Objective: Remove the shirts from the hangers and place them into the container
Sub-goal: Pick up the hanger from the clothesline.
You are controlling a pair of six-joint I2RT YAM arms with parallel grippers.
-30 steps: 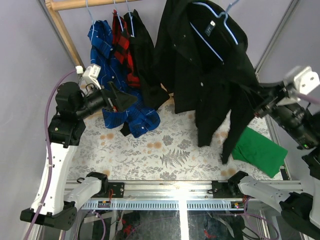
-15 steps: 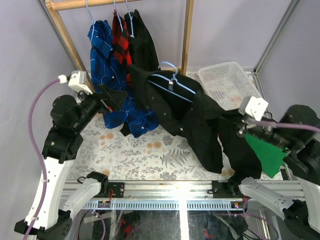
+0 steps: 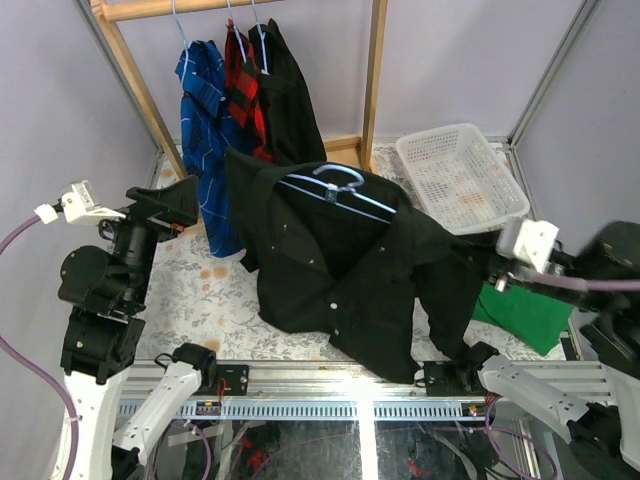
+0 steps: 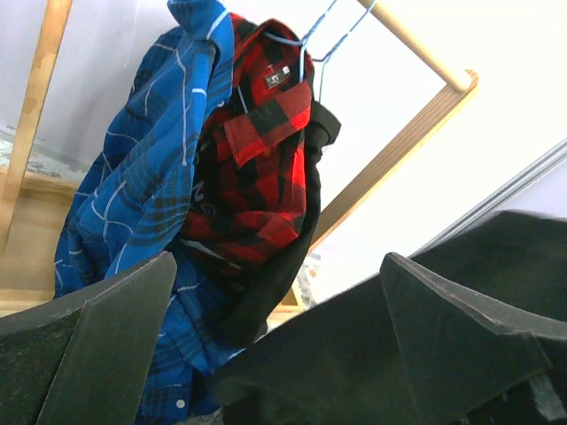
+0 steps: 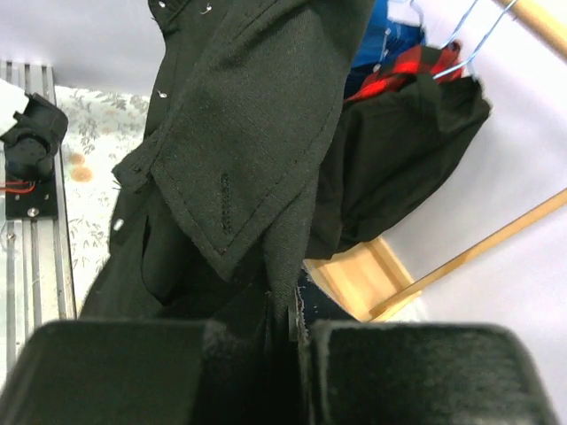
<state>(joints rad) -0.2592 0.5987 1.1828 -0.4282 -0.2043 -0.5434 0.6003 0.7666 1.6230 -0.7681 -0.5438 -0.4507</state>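
Left gripper [image 3: 183, 203] spread wide, holding nothing; I note it pulled back left, off blue plaid shirt [image 3: 205, 130] hanging on rack [image 3: 378, 70]. Black shirt [image 3: 340, 270] on hanger [image 3: 335, 190] now held lower in the air above table [image 3: 210, 290], collar rearward, hem toward me. Right gripper [image 5: 297, 329] pinching its black cloth. Container [image 3: 460, 175] at right rear, only lattice floor showing.
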